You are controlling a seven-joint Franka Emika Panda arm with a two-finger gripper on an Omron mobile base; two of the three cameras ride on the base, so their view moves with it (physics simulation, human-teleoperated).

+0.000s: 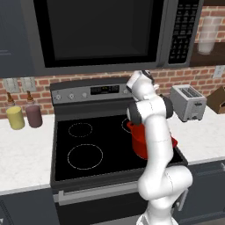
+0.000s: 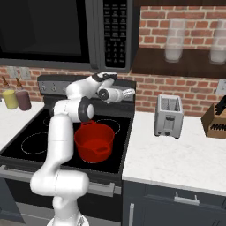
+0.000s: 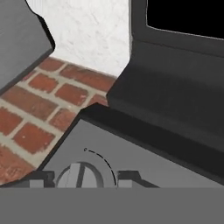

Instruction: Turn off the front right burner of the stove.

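Observation:
The stove [image 1: 88,132] has a black glass top with white rings and a grey back panel [image 1: 83,93] carrying small knobs and a display. A red pot [image 2: 94,141] sits on its front right burner. My gripper [image 2: 130,93] is up at the right end of the back panel. In the hand view a round grey knob [image 3: 81,176] with a ridge across it lies between my two fingertips [image 3: 41,180]. The jaws stand on either side of it with a small gap on the right, so the gripper looks open around the knob.
A dark microwave [image 1: 101,30] hangs close above the back panel. A steel toaster [image 2: 168,115] and a knife block [image 2: 216,121] stand on the right counter. Yellow [image 1: 15,117] and mauve [image 1: 33,115] jars stand on the left counter, before a brick wall [image 3: 39,109].

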